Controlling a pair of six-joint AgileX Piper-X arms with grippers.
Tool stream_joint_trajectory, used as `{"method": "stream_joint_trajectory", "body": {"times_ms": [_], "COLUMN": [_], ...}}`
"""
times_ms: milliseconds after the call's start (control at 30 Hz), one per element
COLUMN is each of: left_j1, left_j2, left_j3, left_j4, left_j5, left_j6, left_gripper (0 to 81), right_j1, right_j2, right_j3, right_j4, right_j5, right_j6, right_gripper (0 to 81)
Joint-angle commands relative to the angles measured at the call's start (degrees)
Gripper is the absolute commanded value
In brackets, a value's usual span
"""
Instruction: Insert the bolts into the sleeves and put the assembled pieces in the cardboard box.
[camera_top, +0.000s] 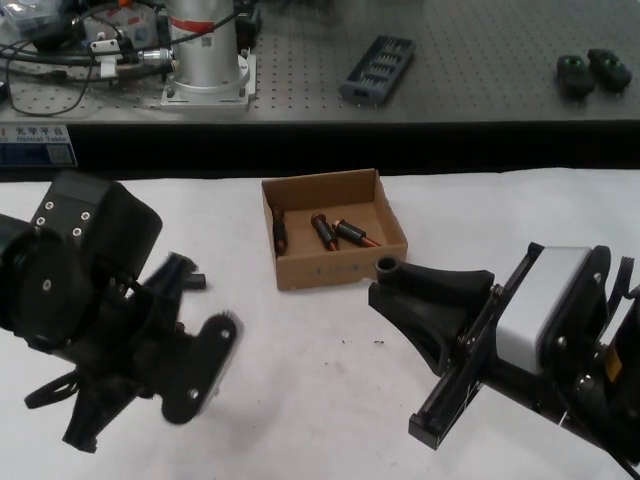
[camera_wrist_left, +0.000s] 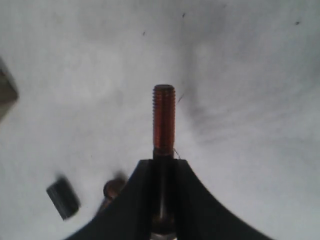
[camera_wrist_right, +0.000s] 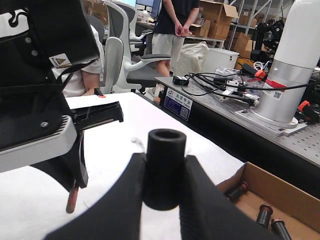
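My left gripper (camera_wrist_left: 163, 162) is shut on a copper-coloured bolt (camera_wrist_left: 164, 117), whose threaded end sticks out over the white table. A loose black sleeve (camera_wrist_left: 63, 198) and another bolt (camera_wrist_left: 113, 189) lie on the table beside it. My right gripper (camera_wrist_right: 164, 159) is shut on a black sleeve (camera_wrist_right: 165, 167), held upright with its bore open. In the high view this sleeve (camera_top: 387, 266) hovers just in front of the cardboard box (camera_top: 300, 270), which holds three assembled pieces (camera_top: 325, 231). The right wrist view shows the left arm (camera_wrist_right: 35, 100) close by, the bolt (camera_wrist_right: 73, 199) hanging below it.
Behind the white table runs a perforated metal bench (camera_top: 480, 60) carrying a silver column (camera_top: 205, 45), cables, a dark tray (camera_top: 377, 68) and two small black parts (camera_top: 594, 70). Chairs and people stand in the room beyond.
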Motion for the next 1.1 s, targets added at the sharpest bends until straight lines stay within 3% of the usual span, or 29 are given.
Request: {"method": "stream_joint_trajectory", "body": {"times_ms": [0, 267, 633, 767, 933, 1067], "left_j1": [-0.2, -0.2, -0.2, -0.2, -0.2, -0.2], "left_j2": [-0.6, 0.5, 3.8, 3.8, 3.6, 2.4], "left_j3": [0.1, 4.4, 8.9, 8.9, 8.8, 8.8], "left_j4": [-0.5, -3.1, -9.6, -10.4, -11.1, -12.1], "left_j5": [3.3, 2.7, 0.0, -2.2, -3.4, -2.8], "left_j6": [8.7, 15.4, 14.9, 9.7, 0.8, -9.2], "left_gripper": [0.6, 0.6, 0.4, 15.2, 45.0, 42.2], "right_j1": [0.1, 0.1, 0.1, 0.1, 0.1, 0.1], "right_j2": [-0.8, -0.8, -0.8, -0.8, -0.8, -0.8], "right_j3": [0.0, 0.0, 0.0, 0.0, 0.0, 0.0], "right_j4": [-1.9, -2.1, -2.1, -2.1, -2.3, -2.5], "right_j5": [0.4, 0.4, 0.4, 0.4, 0.4, 0.4], "right_j6": [0.0, 0.0, 0.0, 0.0, 0.0, -0.5], "right_gripper": [6.6, 6.6, 6.6, 6.6, 6.6, 6.6]}}
